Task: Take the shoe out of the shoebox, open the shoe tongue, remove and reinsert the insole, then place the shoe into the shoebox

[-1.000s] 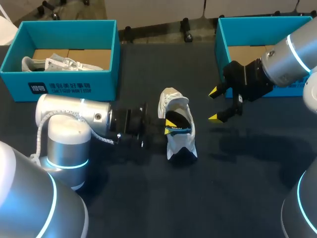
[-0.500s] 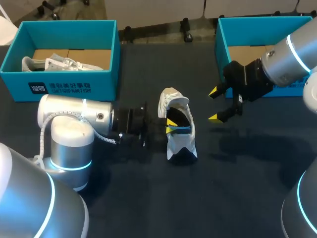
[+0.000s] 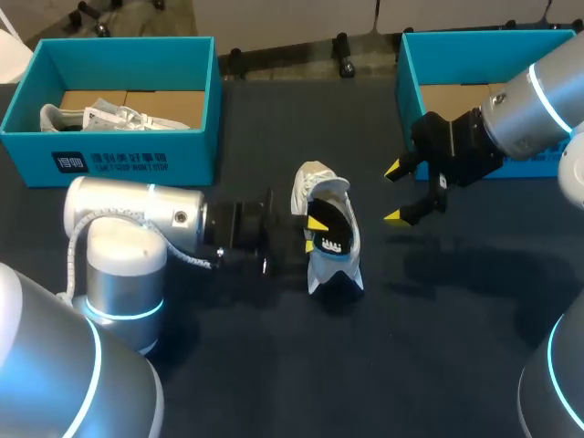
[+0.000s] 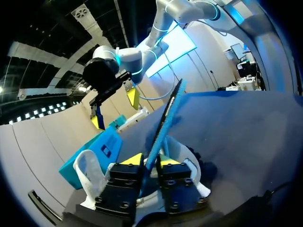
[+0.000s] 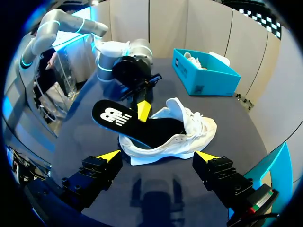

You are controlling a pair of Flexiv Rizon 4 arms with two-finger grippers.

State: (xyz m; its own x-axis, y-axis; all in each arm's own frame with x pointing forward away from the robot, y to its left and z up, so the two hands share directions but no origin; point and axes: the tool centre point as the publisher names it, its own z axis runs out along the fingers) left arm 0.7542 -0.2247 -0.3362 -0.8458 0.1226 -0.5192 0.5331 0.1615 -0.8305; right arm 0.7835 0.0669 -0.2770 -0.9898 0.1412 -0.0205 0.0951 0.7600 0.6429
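Insole reinsertion, we judge: our left pincer [image 4: 147,160] clamps the insole [image 5: 113,116] half out of the shoe [image 5: 194,130]; our right pincer [image 3: 398,193] hangs spread beside the shoe. Next, we push the insole further in.

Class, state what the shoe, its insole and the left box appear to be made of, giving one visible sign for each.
Shoe: probably white mesh fabric, matte, with soft-looking folds at the tongue.
Insole: likely foam; thin, with a matte black face and a blue edge.
Left box: cardboard, it seems; teal printed walls, plain brown floor.
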